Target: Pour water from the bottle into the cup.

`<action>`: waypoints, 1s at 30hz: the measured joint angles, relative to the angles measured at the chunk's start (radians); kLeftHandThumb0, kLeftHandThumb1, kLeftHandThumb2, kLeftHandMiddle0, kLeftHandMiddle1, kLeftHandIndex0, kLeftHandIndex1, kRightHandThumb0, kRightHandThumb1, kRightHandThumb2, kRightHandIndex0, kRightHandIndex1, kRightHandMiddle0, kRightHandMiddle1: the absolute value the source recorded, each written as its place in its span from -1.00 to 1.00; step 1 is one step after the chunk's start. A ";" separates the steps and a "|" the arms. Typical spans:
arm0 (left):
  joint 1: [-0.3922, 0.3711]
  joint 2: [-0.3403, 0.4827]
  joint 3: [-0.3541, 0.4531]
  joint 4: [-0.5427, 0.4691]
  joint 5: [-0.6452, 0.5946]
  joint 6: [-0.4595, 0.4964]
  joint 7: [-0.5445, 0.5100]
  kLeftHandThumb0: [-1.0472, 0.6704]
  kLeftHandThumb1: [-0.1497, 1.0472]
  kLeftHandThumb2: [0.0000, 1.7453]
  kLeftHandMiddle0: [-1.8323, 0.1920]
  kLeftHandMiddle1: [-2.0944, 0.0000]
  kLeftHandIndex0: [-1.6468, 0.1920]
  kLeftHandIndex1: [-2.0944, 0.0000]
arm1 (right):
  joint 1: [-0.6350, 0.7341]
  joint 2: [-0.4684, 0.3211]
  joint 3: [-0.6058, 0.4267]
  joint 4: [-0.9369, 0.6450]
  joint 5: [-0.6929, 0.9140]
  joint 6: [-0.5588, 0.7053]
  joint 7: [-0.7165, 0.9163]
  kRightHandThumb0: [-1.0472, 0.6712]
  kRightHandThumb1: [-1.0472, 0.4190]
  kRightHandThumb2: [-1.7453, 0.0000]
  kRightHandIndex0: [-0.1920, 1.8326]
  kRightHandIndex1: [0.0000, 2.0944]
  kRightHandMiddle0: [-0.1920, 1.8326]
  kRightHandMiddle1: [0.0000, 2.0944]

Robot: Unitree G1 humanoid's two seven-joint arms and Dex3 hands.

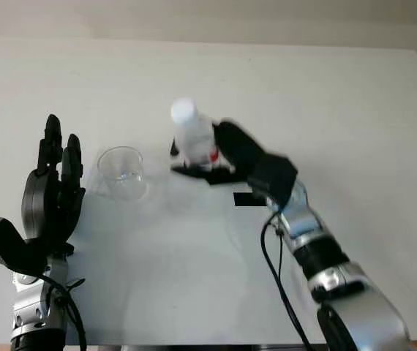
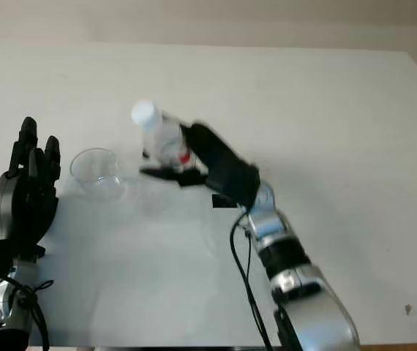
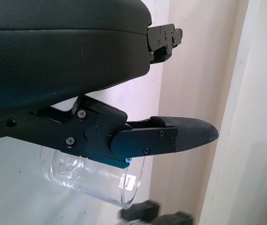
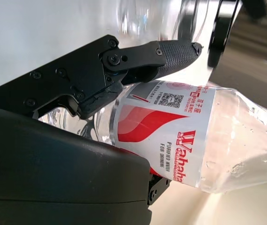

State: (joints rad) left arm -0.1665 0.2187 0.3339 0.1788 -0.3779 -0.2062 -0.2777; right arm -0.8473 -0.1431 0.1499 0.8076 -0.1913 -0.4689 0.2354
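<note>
White tabletop [image 1: 325,95] runs matte and bare to a pale wall along its far edge. From the left eye, the bottle [image 1: 192,137], clear plastic with a white cap and a red-and-white label, is held in the air above the middle of the surface, its long axis close to upright and leaning slightly toward the cup [image 1: 122,172]. The right hand [image 1: 227,157] wraps its black fingers around the lower body of the bottle from the right-edge side. The cup, a clear, thin-walled tumbler standing mouth-up, sits just beside the bottle toward the left edge, apart from it. The left hand [image 1: 51,186] is open, upright, near the left edge beside the cup, holding nothing. The right eye gives the same layout: bottle [image 2: 161,139] between cup [image 2: 97,172] and the right forearm, so the pour likely has to tip the cap leftward over the rim. At the left wrist, a textured rubbery fingertip [image 3: 189,133] reaches past the cup's glossy wall [image 3: 91,176] without touching it. At the right wrist, a ribbed finger [image 4: 168,52] presses across the label from one side while the palm shell backs the other; the bottle [image 4: 194,140] shows droplets inside its smooth, faintly ridged wall.
</note>
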 measured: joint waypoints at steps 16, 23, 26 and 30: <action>-0.001 -0.009 0.000 -0.015 0.000 0.001 0.015 -0.67 1.00 -0.48 0.94 0.95 0.95 0.95 | -0.395 -0.055 0.280 0.390 -0.493 -0.036 -0.512 -0.24 -1.00 0.65 0.22 1.00 -0.10 1.00; -0.002 -0.016 0.000 -0.017 0.001 0.001 0.021 -0.67 1.00 -0.47 0.95 0.95 0.96 0.96 | -0.476 -0.053 0.417 0.455 -0.641 0.005 -0.654 -0.28 -1.00 0.68 0.29 1.00 -0.07 1.00; -0.002 -0.017 -0.003 -0.018 0.003 0.001 0.026 -0.68 1.00 -0.48 0.96 0.95 0.97 0.96 | -0.488 -0.053 0.456 0.466 -0.675 0.007 -0.702 -0.28 -1.00 0.66 0.33 1.00 -0.03 1.00; -0.002 -0.018 -0.003 -0.020 0.002 0.001 0.026 -0.67 1.00 -0.48 0.95 0.95 0.96 0.96 | -0.498 -0.052 0.504 0.478 -0.724 0.017 -0.757 -0.30 -1.00 0.61 0.39 1.00 0.03 1.00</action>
State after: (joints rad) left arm -0.1686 0.2006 0.3309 0.1587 -0.3755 -0.2056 -0.2520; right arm -1.3454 -0.1954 0.6538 1.2851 -0.9155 -0.4516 -0.5216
